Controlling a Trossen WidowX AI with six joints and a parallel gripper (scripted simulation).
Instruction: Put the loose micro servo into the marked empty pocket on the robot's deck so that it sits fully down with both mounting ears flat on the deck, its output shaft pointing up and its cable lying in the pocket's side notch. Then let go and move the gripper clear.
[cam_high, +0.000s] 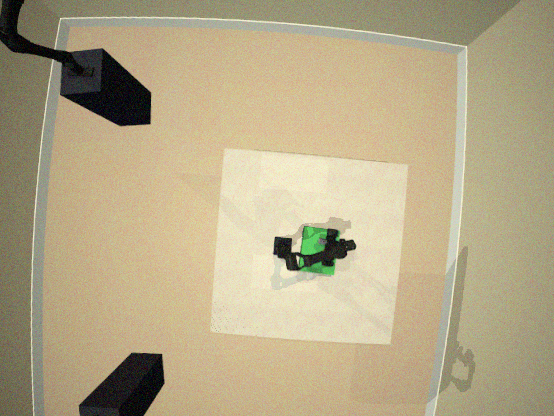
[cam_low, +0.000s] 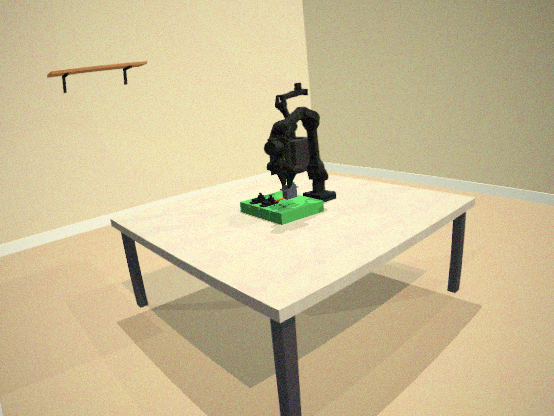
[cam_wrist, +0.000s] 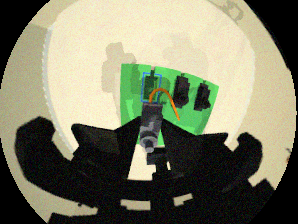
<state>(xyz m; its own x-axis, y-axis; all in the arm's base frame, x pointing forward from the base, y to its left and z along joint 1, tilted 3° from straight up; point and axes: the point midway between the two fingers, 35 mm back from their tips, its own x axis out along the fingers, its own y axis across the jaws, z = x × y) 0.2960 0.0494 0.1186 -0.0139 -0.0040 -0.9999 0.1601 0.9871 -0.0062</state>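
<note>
The loose micro servo (cam_low: 290, 192) (cam_wrist: 151, 116) is a grey block held between the fingertips of my gripper (cam_wrist: 150, 120), which is shut on it. The servo is above the green deck (cam_high: 311, 236) (cam_low: 306, 204) (cam_wrist: 131, 107). In the wrist view its round output shaft shows at the end nearer the camera. Its orange cable (cam_wrist: 161, 90) arches out over the deck and hangs to the right. The marked pocket's blue outline (cam_wrist: 144, 86) lies just beyond the servo; the pocket is empty. The servo's underside and its exact height are hidden.
Two black servos (cam_wrist: 181, 92) (cam_wrist: 202, 97) sit in the deck to the right of the marked pocket in the wrist view. The deck stands on the pale table (cam_high: 250, 300) (cam_low: 350, 240), beside the arm's base (cam_low: 320, 194). Dark blocks (cam_high: 125, 95) (cam_high: 125, 382) show in the top view.
</note>
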